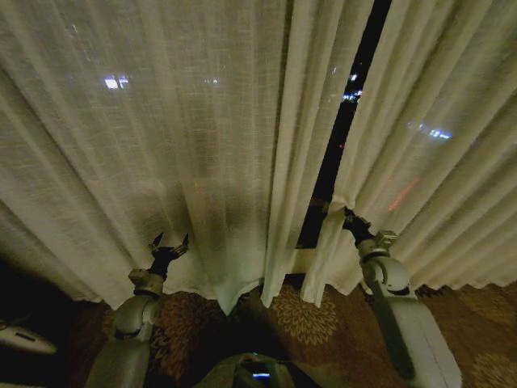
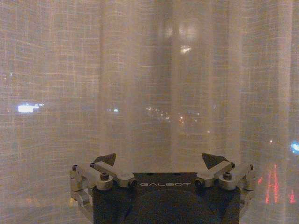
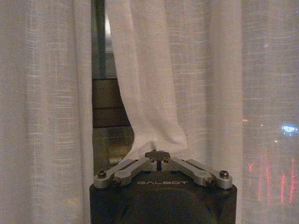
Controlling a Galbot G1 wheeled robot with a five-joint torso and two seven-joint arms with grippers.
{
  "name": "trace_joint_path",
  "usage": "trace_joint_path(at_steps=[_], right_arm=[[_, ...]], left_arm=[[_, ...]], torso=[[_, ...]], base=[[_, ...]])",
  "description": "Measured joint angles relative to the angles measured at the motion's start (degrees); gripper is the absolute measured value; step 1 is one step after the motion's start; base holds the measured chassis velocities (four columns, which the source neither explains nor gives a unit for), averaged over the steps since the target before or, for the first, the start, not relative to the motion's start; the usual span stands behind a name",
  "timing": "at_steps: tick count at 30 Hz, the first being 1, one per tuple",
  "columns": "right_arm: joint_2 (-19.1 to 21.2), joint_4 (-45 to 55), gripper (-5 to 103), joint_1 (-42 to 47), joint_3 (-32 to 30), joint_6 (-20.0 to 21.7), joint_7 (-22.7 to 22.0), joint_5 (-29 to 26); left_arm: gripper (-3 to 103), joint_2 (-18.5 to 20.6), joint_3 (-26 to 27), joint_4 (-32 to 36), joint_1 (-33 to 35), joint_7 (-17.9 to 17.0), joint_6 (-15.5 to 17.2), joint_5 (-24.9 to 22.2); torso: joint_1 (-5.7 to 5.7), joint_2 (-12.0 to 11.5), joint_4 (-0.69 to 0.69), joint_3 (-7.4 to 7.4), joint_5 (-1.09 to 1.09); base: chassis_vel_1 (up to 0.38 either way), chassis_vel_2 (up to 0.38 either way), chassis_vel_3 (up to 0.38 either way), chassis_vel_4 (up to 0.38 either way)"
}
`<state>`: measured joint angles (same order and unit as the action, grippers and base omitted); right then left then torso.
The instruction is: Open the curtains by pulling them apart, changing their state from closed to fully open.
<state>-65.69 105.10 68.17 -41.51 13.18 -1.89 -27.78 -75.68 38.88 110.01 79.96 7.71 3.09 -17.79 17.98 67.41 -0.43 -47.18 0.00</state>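
Curtains hang before the robot as two sheer panels, parted only by a narrow dark gap right of centre. The left panel [image 1: 161, 137] spreads wide over the left and middle of the head view; the right panel [image 1: 428, 145] hangs to the right of the gap. The right gripper [image 3: 158, 154] has its jaws closed on the inner edge of the right panel, low down, the cloth bunched at the pinch. The left gripper [image 1: 169, 245] sits low in front of the left panel, jaws wide and holding nothing. Patterned carpet [image 1: 299, 319] lies below the hems.
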Motion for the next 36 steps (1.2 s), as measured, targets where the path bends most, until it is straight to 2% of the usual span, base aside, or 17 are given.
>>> trace_joint_path(at_steps=[15,31,36], right_arm=[[-0.11,-0.44,0,1.32,-1.25,-0.39,1.54,-0.25],[0.0,-0.19,0,2.78,-2.34,-1.56,1.96,-0.41],[0.1,-0.08,0,3.19,-2.91,-1.68,2.16,-0.82]], left_arm=[[100,-0.15,0.11,0.39,0.52,0.1,-0.47,0.0],[100,-0.21,0.26,0.53,0.77,0.17,-0.88,-0.01],[100,-0.22,0.24,0.53,0.88,0.19,-0.95,0.02]], torso=[[-0.01,0.01,0.0,0.0,0.0],[-0.01,0.02,-0.03,0.0,0.03],[-0.01,0.02,0.01,0.0,-0.01]], base=[[-0.017,-0.099,0.021,0.102],[-0.121,-0.124,0.116,0.123],[-0.088,-0.095,0.085,0.097]])
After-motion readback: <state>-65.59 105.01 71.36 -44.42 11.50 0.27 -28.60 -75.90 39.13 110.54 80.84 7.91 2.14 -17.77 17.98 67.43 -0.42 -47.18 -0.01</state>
